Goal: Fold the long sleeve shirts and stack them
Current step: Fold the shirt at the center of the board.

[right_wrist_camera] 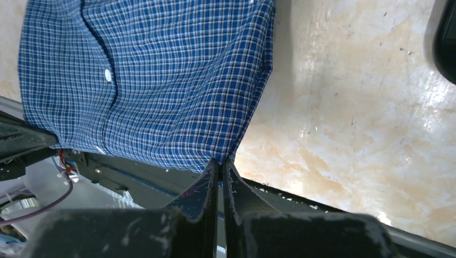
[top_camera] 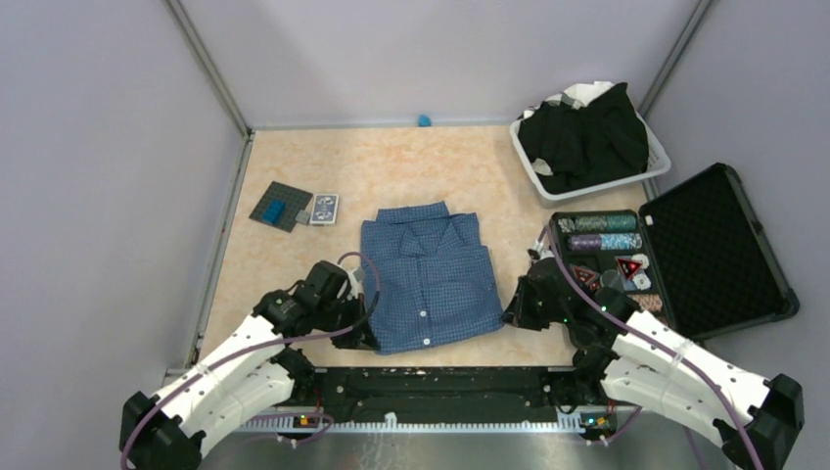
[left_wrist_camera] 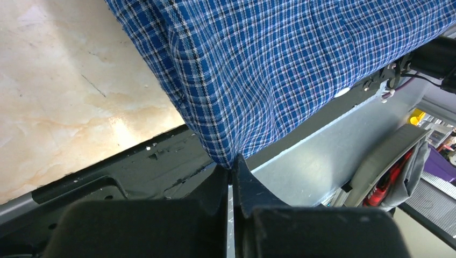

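The blue checked shirt (top_camera: pixel 429 274) lies folded in the table's middle, collar toward the back, buttons up. My left gripper (top_camera: pixel 363 331) is shut on the shirt's near left corner (left_wrist_camera: pixel 226 156). My right gripper (top_camera: pixel 510 315) is shut on the shirt's near right corner (right_wrist_camera: pixel 218 153). Both corners are pinched at the fingertips, near the table's front edge. Black shirts (top_camera: pixel 585 132) lie heaped in a white basket (top_camera: pixel 658 162) at the back right.
An open black hard case (top_camera: pixel 719 250) with foam lining and poker chips stands at the right. A dark plate with a blue brick (top_camera: pixel 279 207) and a card deck (top_camera: pixel 324 209) lie at the left. A black rail (top_camera: pixel 440 384) runs along the front edge.
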